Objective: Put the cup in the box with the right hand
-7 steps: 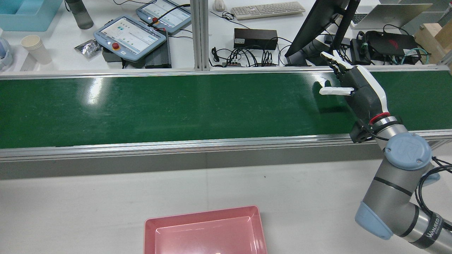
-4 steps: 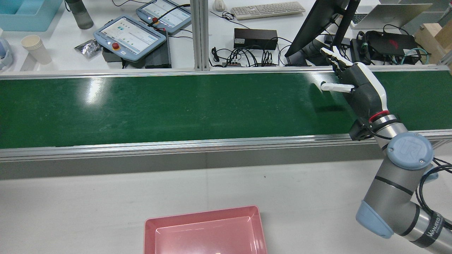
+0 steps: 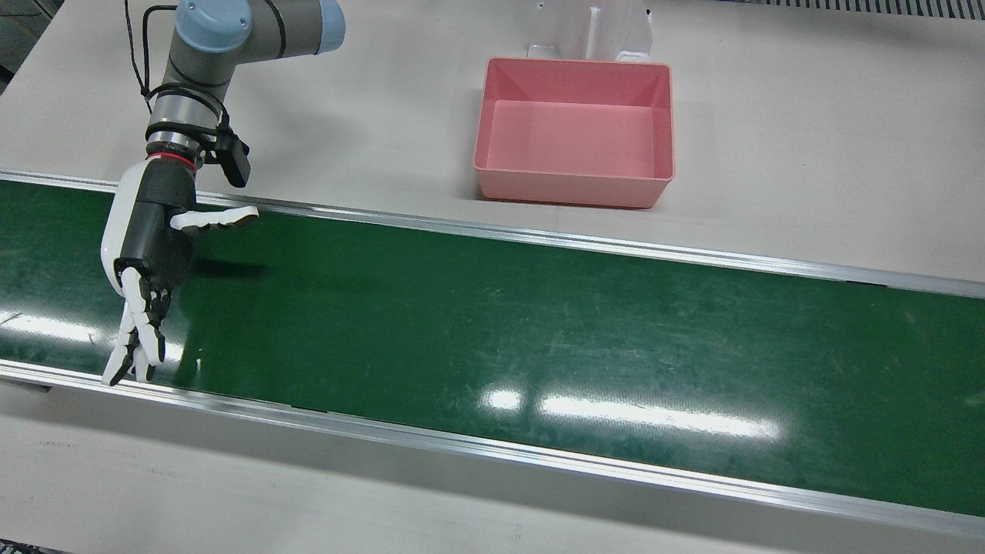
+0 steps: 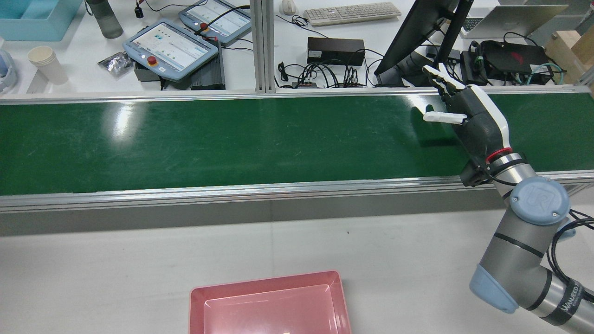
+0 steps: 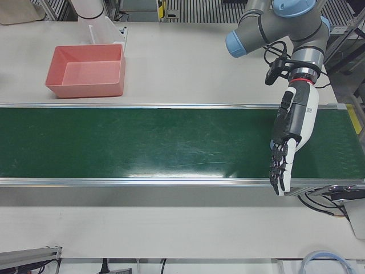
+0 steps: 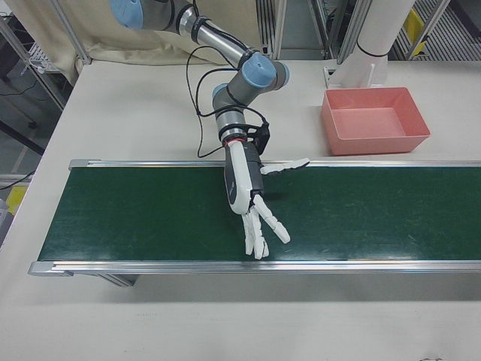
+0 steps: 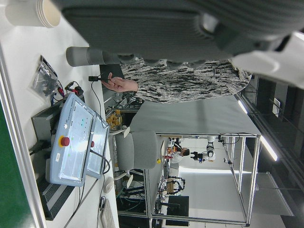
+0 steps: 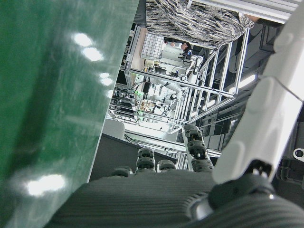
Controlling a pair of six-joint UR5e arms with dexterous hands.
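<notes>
Green conveyor belt (image 3: 539, 331) lies bare beneath the right robot hand (image 3: 150, 254), whose fingers are spread wide, holding nothing. No cup shows on the belt; paper cups (image 4: 46, 62) stand on the far tabletop. The risk is mistiming an arriving cup, toppling it short of the pink plastic box (image 3: 575, 131).

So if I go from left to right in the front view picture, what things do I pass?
Right robot hand above the green belt → pink box, empty, on the white table.
</notes>
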